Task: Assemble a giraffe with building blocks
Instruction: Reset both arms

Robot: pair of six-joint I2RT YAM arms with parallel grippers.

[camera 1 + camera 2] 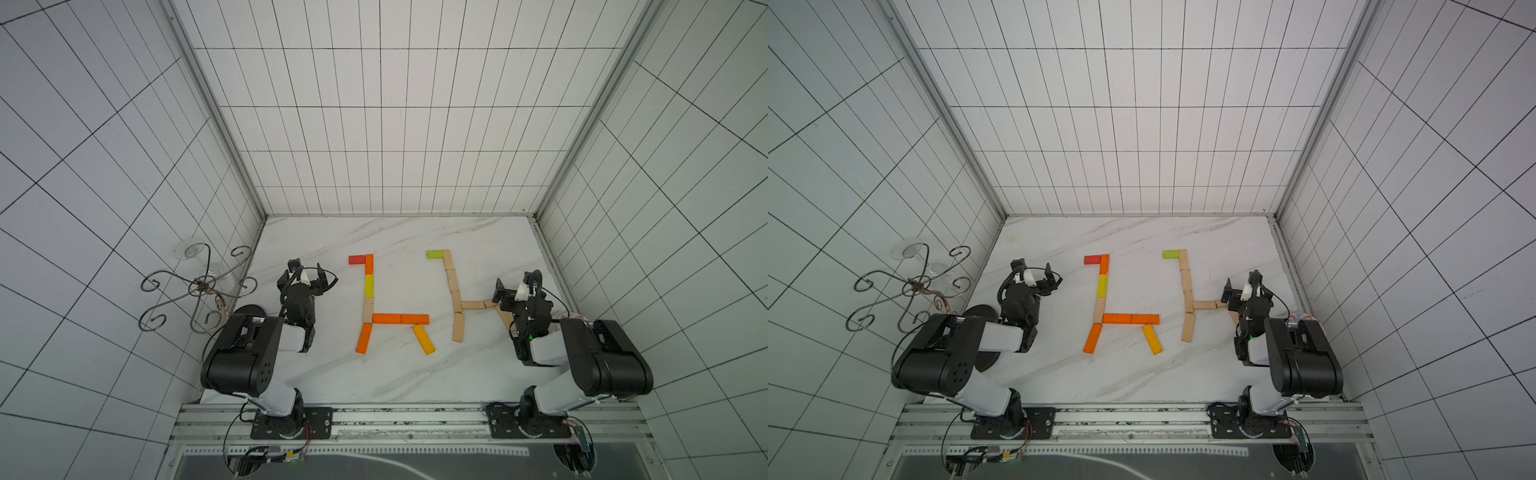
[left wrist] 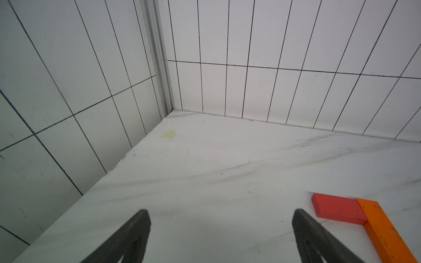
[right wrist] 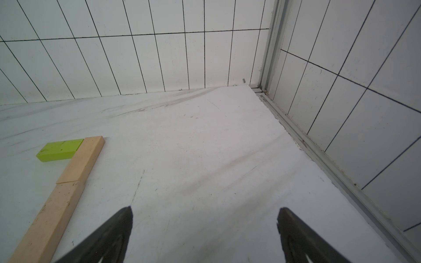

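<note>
Left claw (image 2: 221, 214): spread wide, empty, held over bare marble table (image 2: 205, 164).
Nearest to left claw: red block (image 2: 337, 210), just to its right and slightly ahead, lying flat, touched by neither finger.
Next beyond: orange block (image 2: 385, 230), butted against the red block's far end at a right angle, topping the neck.
Further right of left claw: coloured giraffe (image 1: 369, 299), flat on the table, with a neck of orange, yellow and pale blocks, a body of two orange blocks end to end, and one orange and one yellow leg splayed toward the robot.
Right claw (image 3: 205, 211): likewise wide apart and empty, over bare table, close to the body end farthest from the neck in both top views.
Nearest to right claw: pale body blocks (image 3: 66, 191), to its left, laid end to end.
Ahead and left of right claw: green block (image 3: 60, 150), touching the side of the topmost neck block.
Wooden giraffe (image 1: 456, 299): between the two claws, nearer the right one.
Its rear leg: partly hidden under the right arm.
Far left of left claw: wire stand (image 1: 195, 291), inside the tiled wall.
</note>
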